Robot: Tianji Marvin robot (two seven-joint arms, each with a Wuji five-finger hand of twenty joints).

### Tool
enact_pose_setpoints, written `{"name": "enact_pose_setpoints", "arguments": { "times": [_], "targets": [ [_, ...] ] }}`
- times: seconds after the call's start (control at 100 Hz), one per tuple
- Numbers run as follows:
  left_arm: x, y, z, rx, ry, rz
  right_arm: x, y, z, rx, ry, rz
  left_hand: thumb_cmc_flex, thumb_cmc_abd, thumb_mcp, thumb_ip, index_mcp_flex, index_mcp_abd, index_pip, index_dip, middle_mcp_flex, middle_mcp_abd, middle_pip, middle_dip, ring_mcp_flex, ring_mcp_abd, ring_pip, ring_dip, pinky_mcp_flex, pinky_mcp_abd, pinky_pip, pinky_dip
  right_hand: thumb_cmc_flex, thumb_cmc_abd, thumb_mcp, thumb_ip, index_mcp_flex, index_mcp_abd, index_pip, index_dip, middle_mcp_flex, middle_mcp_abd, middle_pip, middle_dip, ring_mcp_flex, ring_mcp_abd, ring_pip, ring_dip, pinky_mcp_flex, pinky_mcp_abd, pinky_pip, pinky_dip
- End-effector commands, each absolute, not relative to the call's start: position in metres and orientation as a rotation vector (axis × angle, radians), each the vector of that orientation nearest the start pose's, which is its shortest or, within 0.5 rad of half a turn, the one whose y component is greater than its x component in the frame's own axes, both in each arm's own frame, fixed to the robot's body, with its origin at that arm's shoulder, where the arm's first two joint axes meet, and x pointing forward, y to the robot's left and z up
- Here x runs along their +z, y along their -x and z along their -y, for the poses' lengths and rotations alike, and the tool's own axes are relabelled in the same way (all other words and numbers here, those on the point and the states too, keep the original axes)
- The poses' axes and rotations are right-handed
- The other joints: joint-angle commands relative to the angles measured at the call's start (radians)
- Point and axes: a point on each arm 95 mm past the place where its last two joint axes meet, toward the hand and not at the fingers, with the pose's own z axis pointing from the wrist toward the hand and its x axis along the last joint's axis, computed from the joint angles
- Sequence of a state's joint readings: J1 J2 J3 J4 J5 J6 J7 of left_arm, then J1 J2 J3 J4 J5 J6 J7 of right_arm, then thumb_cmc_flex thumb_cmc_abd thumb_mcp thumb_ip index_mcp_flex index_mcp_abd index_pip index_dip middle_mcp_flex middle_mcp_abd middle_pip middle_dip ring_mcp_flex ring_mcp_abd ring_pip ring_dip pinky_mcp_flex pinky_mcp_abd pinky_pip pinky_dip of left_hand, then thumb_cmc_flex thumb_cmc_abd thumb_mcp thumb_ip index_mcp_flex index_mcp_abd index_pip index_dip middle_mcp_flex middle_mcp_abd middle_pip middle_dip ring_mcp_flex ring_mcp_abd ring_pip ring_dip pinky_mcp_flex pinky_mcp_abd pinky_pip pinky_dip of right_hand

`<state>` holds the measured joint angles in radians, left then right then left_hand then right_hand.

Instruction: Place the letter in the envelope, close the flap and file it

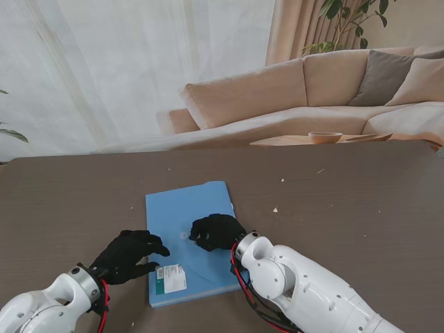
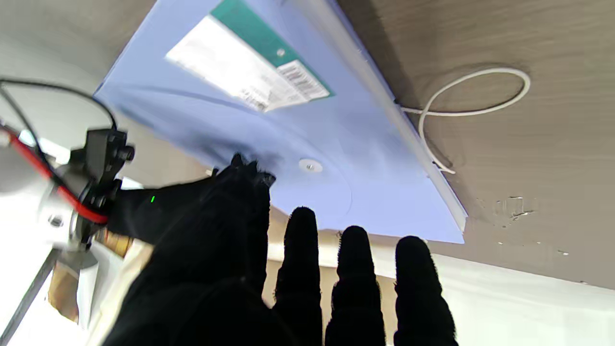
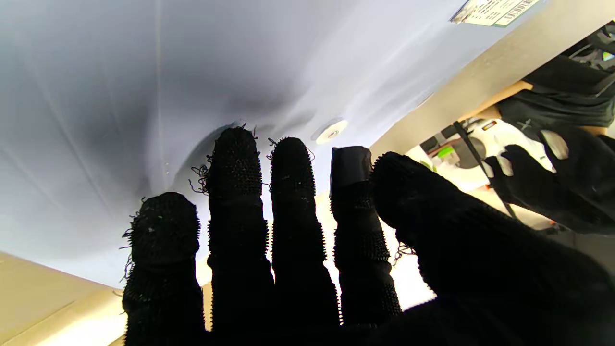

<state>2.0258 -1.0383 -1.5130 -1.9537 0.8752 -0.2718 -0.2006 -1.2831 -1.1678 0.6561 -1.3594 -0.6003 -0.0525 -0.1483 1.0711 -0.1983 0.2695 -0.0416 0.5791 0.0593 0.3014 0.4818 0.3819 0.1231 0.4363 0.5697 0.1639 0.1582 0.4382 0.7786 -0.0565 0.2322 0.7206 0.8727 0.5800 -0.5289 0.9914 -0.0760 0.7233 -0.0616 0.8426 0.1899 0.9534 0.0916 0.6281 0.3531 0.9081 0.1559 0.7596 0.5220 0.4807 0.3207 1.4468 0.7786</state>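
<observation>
Blue plastic is what both hands are working on: the envelope [image 1: 191,239] is lying flat near the front edge of the brown surface [image 1: 347,201], about the middle of it, with a white label [image 1: 171,277] at its near left corner. The right hand [image 1: 216,231] is resting with curled fingers [image 3: 235,158] on the curved flap, just beside the small round snap button [image 2: 310,166]; it is gripping nothing, only pressing. The left hand [image 1: 129,255] is hovering at the envelope's left edge, open and holding nothing, its fingertips just over the blue sheet. The letter itself is not showing in any view, so I judge it is already inside, and the step in hand is closing the flap.

Several things could be going wrong from here. If the right hand is pressing beside the button and not on it, the snap will probably not be catching and the flap may spring up again. The plastic looks smooth, so the envelope may be sliding toward the front edge under a sideways push. A thin white elastic loop [image 2: 473,96] is lying at the envelope's side and could be catching a finger.
</observation>
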Motion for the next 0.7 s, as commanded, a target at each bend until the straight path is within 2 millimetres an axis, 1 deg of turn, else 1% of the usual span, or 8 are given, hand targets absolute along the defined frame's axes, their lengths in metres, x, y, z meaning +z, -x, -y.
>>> {"name": "enact_pose_setpoints", "arguments": {
  "times": [0.0,0.17,0.3,0.35,0.38,0.41,0.47,0.69],
  "targets": [
    [-0.322,-0.287,-0.027,-1.561,1.36,-1.767,-0.388,-0.378,-0.148,1.822,-1.37,-1.767,-0.006,0.008,0.022,0.024,-0.054,-0.02,-0.029,-0.023,-0.035,-0.028,-0.012,0.012,-0.035,-0.023,-0.022,0.015,-0.017,-0.029,-0.026,0.021,0.003,0.001,0.024,0.042,-0.039,-0.031,-0.04,0.026,-0.058,-0.024,0.001,0.013,-0.06,0.013,-0.059,-0.016,-0.026,-0.026,-0.011,0.002],
    [-0.328,-0.293,-0.032,-1.458,1.292,-1.737,-0.386,-0.374,-0.145,1.805,-1.318,-1.762,-0.06,-0.005,-0.002,0.02,-0.086,0.01,-0.025,-0.033,-0.043,-0.023,-0.025,0.003,-0.035,-0.014,-0.04,0.003,-0.013,-0.026,-0.048,0.027,-0.004,0.006,0.015,0.05,-0.053,-0.023,-0.093,0.05,-0.106,-0.032,0.022,0.037,-0.1,0.004,-0.043,-0.002,-0.054,-0.035,-0.018,0.013],
    [-0.332,-0.296,-0.046,-1.35,1.273,-1.682,-0.387,-0.374,-0.143,1.799,-1.322,-1.744,-0.089,-0.012,-0.05,0.018,-0.065,0.061,-0.006,-0.022,-0.043,-0.012,-0.031,-0.002,-0.039,-0.001,-0.057,0.0,-0.016,-0.016,-0.082,0.038,-0.003,0.008,0.015,0.053,-0.051,-0.01,-0.107,0.052,-0.112,-0.03,0.027,0.042,-0.107,0.005,-0.038,0.002,-0.058,-0.036,-0.02,0.017],
    [-0.332,-0.296,-0.052,-1.306,1.276,-1.663,-0.388,-0.375,-0.143,1.8,-1.328,-1.742,-0.094,-0.009,-0.071,0.018,-0.033,0.098,0.052,0.027,-0.037,-0.004,-0.032,-0.001,-0.038,0.003,-0.063,0.0,-0.015,-0.015,-0.092,0.046,-0.002,0.008,0.015,0.053,-0.05,-0.009,-0.109,0.054,-0.114,-0.03,0.028,0.044,-0.109,0.005,-0.038,0.003,-0.06,-0.037,-0.02,0.018],
    [-0.333,-0.295,-0.055,-1.282,1.279,-1.652,-0.388,-0.375,-0.143,1.8,-1.331,-1.741,-0.069,-0.026,-0.107,0.012,-0.003,0.114,0.097,0.156,-0.026,0.005,-0.032,0.004,-0.036,0.009,-0.066,0.006,-0.014,-0.01,-0.106,0.057,-0.003,0.01,0.015,0.054,-0.05,-0.01,-0.111,0.054,-0.115,-0.03,0.028,0.044,-0.109,0.005,-0.037,0.004,-0.061,-0.037,-0.02,0.019],
    [-0.333,-0.295,-0.059,-1.254,1.28,-1.643,-0.389,-0.375,-0.143,1.801,-1.333,-1.742,-0.057,-0.034,-0.124,0.01,0.021,0.13,0.131,0.209,-0.023,0.011,-0.034,0.005,-0.038,0.011,-0.07,0.006,-0.015,-0.009,-0.114,0.06,-0.002,0.011,0.015,0.054,-0.05,-0.009,-0.113,0.055,-0.117,-0.031,0.029,0.045,-0.11,0.005,-0.037,0.004,-0.061,-0.037,-0.02,0.019],
    [-0.335,-0.295,-0.064,-1.193,1.275,-1.639,-0.389,-0.376,-0.143,1.803,-1.337,-1.74,-0.057,-0.032,-0.135,0.008,0.04,0.144,0.153,0.232,-0.027,0.012,-0.037,0.004,-0.041,0.011,-0.074,0.006,-0.015,-0.01,-0.118,0.06,-0.002,0.01,0.016,0.055,-0.05,-0.009,-0.114,0.058,-0.117,-0.03,0.031,0.047,-0.111,0.004,-0.036,0.005,-0.062,-0.038,-0.021,0.021],
    [-0.346,-0.297,-0.071,-1.102,1.363,-1.667,-0.387,-0.378,-0.144,1.818,-1.334,-1.723,-0.042,-0.008,-0.175,0.017,0.141,0.106,-0.012,0.054,-0.066,0.002,-0.075,-0.015,-0.067,-0.007,-0.117,0.004,-0.023,-0.029,-0.174,0.067,-0.001,0.007,0.02,0.056,-0.047,-0.009,-0.115,0.066,-0.119,-0.031,0.035,0.051,-0.112,0.004,-0.034,0.006,-0.061,-0.038,-0.021,0.025]
  ]
}}
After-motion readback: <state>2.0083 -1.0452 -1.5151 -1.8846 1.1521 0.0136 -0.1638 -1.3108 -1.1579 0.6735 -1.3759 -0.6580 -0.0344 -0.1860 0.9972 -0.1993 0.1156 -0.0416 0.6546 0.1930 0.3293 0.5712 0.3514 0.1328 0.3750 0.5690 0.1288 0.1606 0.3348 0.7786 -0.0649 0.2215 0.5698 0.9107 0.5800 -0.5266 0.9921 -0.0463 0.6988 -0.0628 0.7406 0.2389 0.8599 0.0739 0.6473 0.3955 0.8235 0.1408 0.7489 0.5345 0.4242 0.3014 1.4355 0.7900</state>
